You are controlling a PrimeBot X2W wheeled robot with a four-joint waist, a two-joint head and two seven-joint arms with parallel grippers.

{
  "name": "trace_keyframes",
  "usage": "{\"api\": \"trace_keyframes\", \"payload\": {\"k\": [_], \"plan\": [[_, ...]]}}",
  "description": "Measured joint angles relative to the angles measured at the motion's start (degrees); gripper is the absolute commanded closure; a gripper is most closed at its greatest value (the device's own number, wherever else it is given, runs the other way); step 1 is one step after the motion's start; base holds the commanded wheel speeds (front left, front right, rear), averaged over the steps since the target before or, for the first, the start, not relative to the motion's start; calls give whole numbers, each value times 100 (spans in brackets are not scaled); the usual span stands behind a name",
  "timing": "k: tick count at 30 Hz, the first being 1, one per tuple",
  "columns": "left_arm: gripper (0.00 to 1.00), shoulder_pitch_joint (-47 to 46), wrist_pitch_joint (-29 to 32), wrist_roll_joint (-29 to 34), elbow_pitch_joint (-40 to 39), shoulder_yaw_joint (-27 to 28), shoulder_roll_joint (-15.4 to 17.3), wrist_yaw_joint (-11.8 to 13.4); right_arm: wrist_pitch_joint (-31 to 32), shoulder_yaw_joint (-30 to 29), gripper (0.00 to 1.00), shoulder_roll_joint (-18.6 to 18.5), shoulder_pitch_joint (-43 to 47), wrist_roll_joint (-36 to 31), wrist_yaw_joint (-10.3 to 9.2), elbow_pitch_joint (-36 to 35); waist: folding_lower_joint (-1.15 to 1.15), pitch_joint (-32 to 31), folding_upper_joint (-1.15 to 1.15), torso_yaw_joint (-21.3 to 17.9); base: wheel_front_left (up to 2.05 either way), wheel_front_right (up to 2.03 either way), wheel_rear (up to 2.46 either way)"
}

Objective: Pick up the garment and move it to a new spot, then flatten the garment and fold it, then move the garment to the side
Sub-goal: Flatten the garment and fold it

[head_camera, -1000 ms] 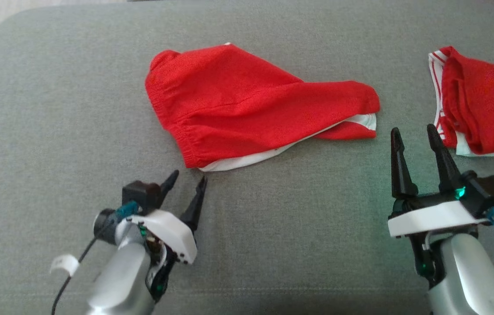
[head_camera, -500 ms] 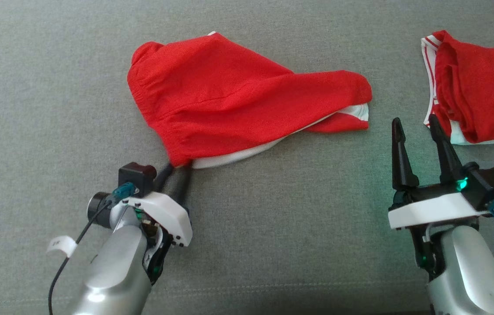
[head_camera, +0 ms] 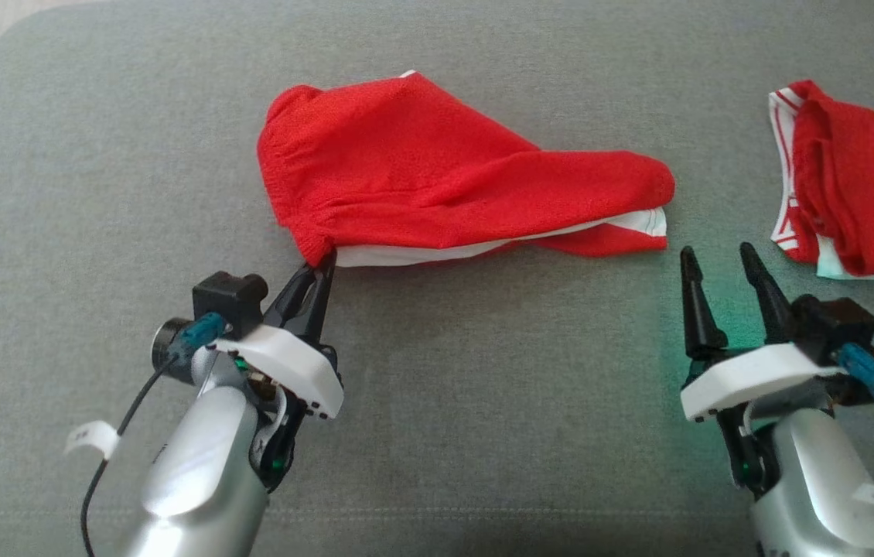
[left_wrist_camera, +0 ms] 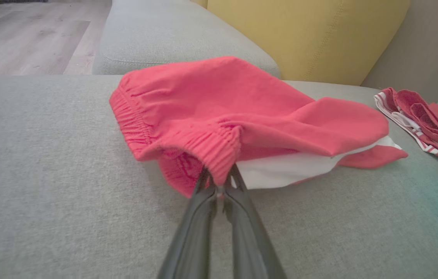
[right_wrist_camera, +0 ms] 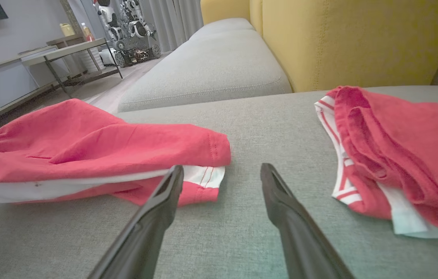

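Across the middle of the grey seat cushion (head_camera: 483, 433), sprawled crumpled and partly doubled over: the red garment (head_camera: 437, 178), with a white panel (left_wrist_camera: 281, 170) peeking out along the side nearest the cushion's front edge. Down toward the cushion's front left, left tool (head_camera: 319, 267) pinched tight on the garment's elastic waistband (left_wrist_camera: 219, 155), long dark fingers pressed together, red fabric bunched over the tips. Seen up close from the left wrist: gathered elastic folded right over the pinch. Over at the cushion's front right, right tool (head_camera: 717, 254) spread wide, gripping nothing, clear of all cloth. Out at the cushion's right edge, a second red piece (head_camera: 855, 186) with white stripes, folded in a heap, well apart from the garment. Beyond the cushion's back edge, standing upright: yellow back cushion (left_wrist_camera: 312, 35).
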Motion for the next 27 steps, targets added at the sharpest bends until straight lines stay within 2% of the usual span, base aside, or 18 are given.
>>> {"api": "trace_keyframes", "payload": {"k": [7, 13, 18, 27], "plan": [[100, 82, 0, 0, -280, 7, -1, -15, 219, 93, 0, 7, -372, 142, 0, 564, 0, 4, 0, 165, 0, 0, 0], [100, 82, 0, 1, -315, 3, -3, -16, 475, 153, 0, 2, -758, 684, 0, 1060, 0, 79, 0, 229, 0, 0, 0], [100, 80, 0, 1, -341, -2, -8, -16, 704, 318, 0, -119, -1174, 1062, 1, 1416, 0, 161, 0, 266, 0, 0, 0], [100, 55, 0, 1, -372, -29, -48, -16, 799, 492, 0, -286, -1507, 1225, 0, 1989, 0, 286, 0, 357, 0, 0, 0]]}}
